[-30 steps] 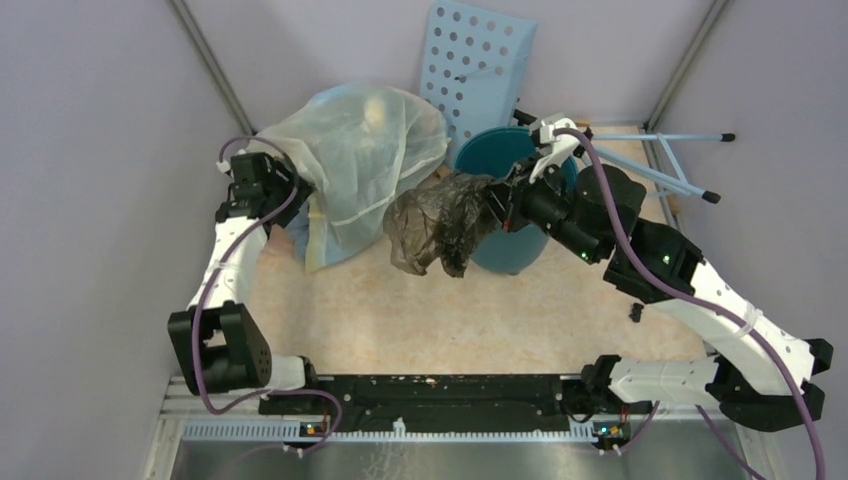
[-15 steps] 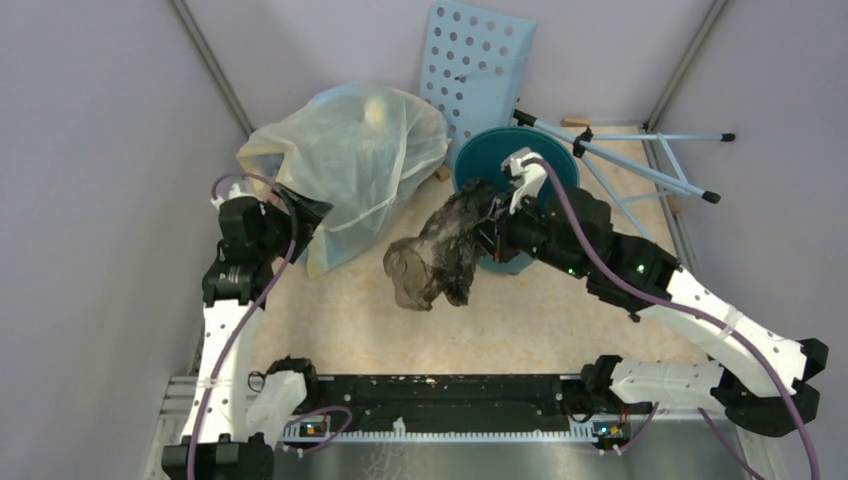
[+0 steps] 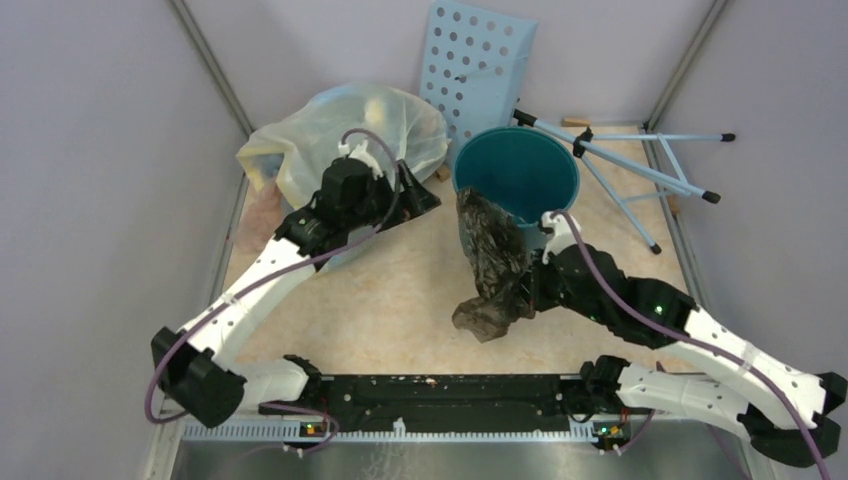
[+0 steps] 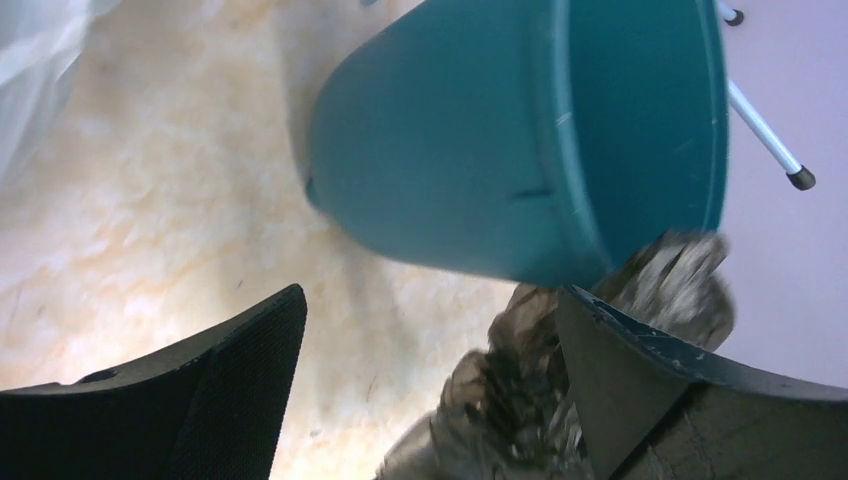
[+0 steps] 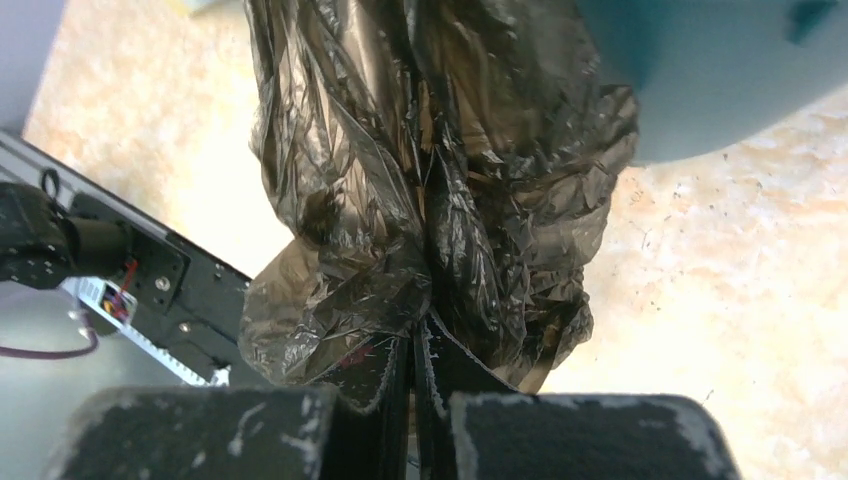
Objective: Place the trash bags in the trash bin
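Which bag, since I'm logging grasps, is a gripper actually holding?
The dark crinkly trash bag, pinched in the right gripper beside the teal trash bin. The pale yellowish stuffed bag lies ungripped at back left.

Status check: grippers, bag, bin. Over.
Left gripper open, aimed at trash bin. Right gripper shut on trash bag. Bag hangs outside bin's near wall, not in. Bin mouth partly covered by bag.
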Controlling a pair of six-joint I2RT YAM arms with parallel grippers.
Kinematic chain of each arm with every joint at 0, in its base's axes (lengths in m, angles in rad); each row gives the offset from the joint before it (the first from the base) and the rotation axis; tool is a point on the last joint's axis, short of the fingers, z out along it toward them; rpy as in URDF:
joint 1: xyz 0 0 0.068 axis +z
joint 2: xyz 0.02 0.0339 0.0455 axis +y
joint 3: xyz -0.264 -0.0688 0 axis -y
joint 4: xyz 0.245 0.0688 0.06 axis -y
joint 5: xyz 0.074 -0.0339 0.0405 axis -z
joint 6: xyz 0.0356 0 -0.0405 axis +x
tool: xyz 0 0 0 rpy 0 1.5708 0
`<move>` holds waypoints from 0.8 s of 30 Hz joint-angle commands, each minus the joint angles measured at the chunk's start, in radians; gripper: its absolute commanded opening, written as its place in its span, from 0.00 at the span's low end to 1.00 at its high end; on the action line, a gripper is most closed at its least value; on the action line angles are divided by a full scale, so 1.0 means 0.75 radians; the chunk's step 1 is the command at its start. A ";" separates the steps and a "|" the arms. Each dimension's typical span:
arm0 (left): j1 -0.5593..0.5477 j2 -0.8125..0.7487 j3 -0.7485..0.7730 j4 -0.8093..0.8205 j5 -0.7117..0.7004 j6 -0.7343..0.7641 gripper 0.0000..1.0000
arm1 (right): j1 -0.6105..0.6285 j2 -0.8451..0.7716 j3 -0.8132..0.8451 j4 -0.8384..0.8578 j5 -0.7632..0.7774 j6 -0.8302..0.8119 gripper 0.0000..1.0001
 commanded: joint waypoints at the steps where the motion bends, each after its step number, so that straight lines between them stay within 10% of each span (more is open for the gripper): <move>1: -0.063 0.197 0.279 0.068 -0.095 0.148 0.99 | 0.003 -0.152 -0.053 -0.125 0.116 0.155 0.00; 9: -0.087 0.479 0.571 0.096 -0.100 0.174 0.96 | 0.003 -0.280 -0.077 -0.262 0.205 0.382 0.00; 20: -0.203 0.931 1.225 -0.407 -0.447 0.485 0.56 | 0.003 -0.216 -0.016 -0.171 0.337 0.253 0.00; 24: -0.209 0.949 1.250 -0.414 -0.582 0.567 0.27 | 0.003 -0.208 -0.040 -0.095 0.328 0.223 0.00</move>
